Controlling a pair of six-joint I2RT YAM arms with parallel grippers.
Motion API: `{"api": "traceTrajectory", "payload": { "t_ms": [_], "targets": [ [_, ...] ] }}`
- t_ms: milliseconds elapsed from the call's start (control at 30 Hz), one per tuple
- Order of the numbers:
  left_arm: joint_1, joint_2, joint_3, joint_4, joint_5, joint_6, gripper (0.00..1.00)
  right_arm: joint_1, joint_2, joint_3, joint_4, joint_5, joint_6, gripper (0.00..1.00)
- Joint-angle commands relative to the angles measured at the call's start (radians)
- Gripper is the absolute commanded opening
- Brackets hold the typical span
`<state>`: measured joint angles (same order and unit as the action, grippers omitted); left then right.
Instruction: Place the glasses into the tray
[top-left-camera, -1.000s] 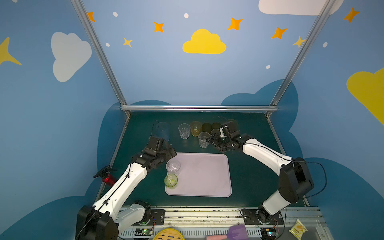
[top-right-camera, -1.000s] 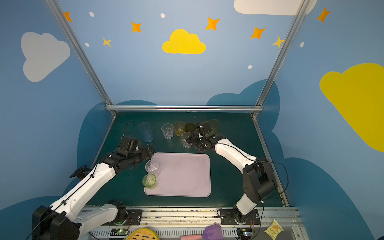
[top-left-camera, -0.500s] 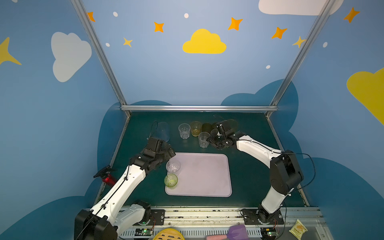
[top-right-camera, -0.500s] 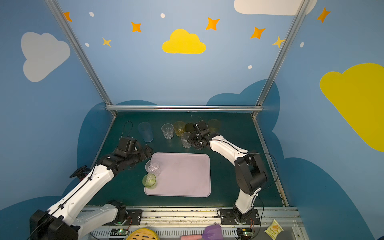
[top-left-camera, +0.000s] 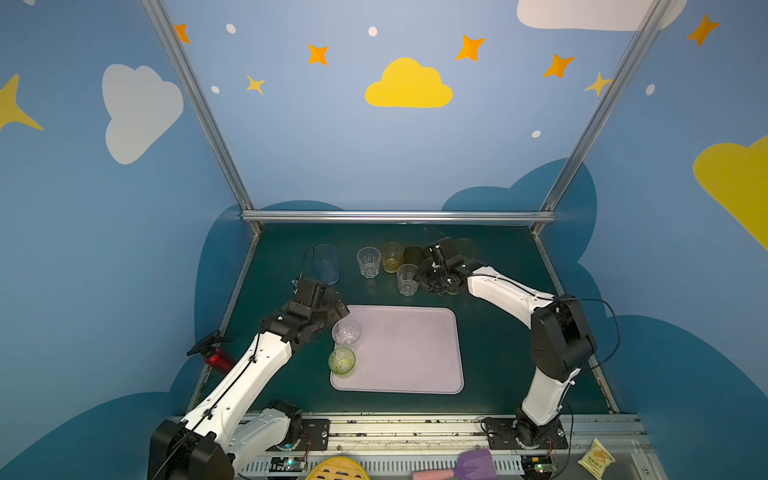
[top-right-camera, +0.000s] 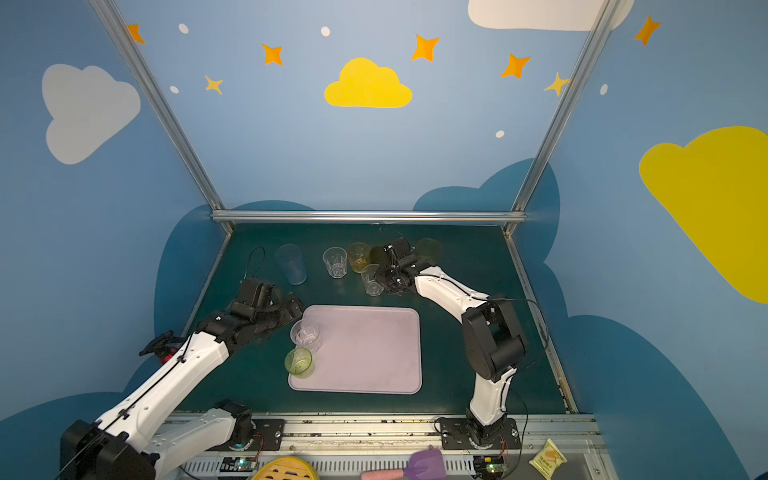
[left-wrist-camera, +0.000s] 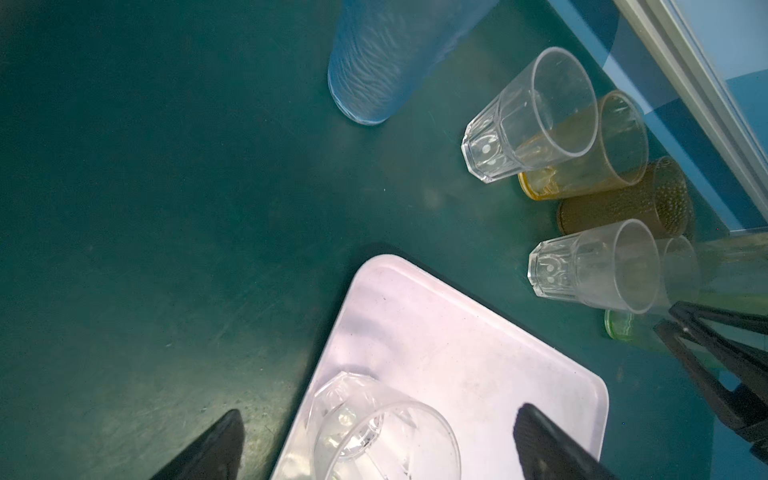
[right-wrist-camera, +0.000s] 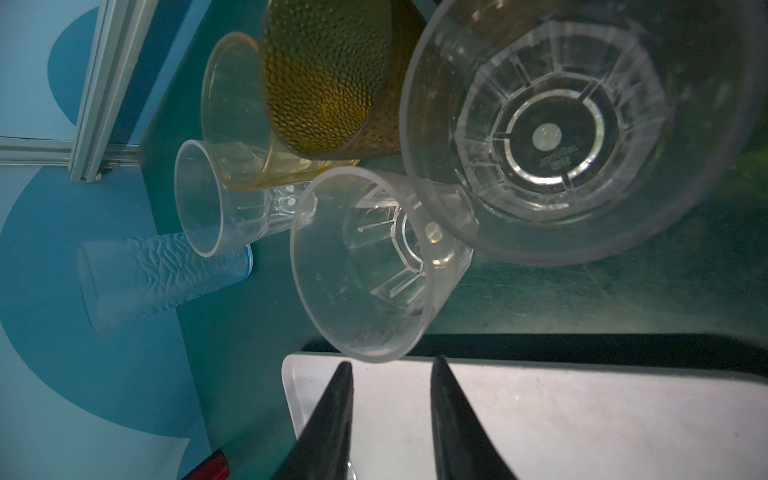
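tray: flat pale lilac-pink rectangular tray (top-left-camera: 407, 353) with rounded corners, sitting mid dark green worktop (top-left-camera: 498, 365), near the front

glasses on tray: two so far, both upright along the left edge. A short clear faceted tumbler (top-left-camera: 346, 332) sits by the far-left corner, and a short green tumbler (top-left-camera: 341, 360) is just in front of it, near the front-left corner

glasses off tray: the rest are lined up on the worktop behind the tray. A tall pale blue ribbed glass (top-left-camera: 327, 264) is furthest left, then a clear faceted one (top-left-camera: 368, 262), a short yellow one (top-left-camera: 392, 257) and a brown-amber dimpled one (top-left-camera: 413, 254). Another clear faceted one (top-left-camera: 407, 279) stands a bit closer to the tray. There are more behind the right arm, but they're mostly hidden

left hand: left hand (left-wrist-camera: 380, 432) is spread wide at the tray's far-left corner. In the wrist view the clear tumbler on the tray sits between the fingers (left-wrist-camera: 540, 440), with a gap showing on both sides, so it's holding nothing

right hand: right hand (right-wrist-camera: 390, 370) is down in the back cluster, just right of the nearer clear faceted glass. The fingers are pulled in narrow with a slit of tray showing between the tips. It's not pinching anything
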<state>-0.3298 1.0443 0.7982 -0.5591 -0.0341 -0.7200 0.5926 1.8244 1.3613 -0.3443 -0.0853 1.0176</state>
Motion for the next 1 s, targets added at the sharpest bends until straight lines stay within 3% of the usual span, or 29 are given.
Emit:
{"api": "traceTrajectory", "payload": {
  "t_ms": [0, 167, 333, 967],
  "targets": [
    [-0.003, -0.020, -0.021, 0.007, -0.034, -0.024, 1.00, -0.004, 0.033, 0.037, -0.015, 0.019, 0.003, 0.31],
    [-0.003, -0.022, -0.031, 0.007, -0.048, -0.045, 1.00, -0.005, 0.056, 0.053, -0.026, 0.017, -0.001, 0.29],
    [-0.002, -0.023, -0.028, 0.021, 0.015, -0.010, 1.00, -0.005, 0.065, 0.057, -0.028, 0.024, -0.010, 0.28],
    [-0.005, -0.029, -0.032, 0.016, 0.011, -0.005, 1.00, -0.008, 0.092, 0.065, -0.045, 0.024, -0.016, 0.21]
  ]
}}
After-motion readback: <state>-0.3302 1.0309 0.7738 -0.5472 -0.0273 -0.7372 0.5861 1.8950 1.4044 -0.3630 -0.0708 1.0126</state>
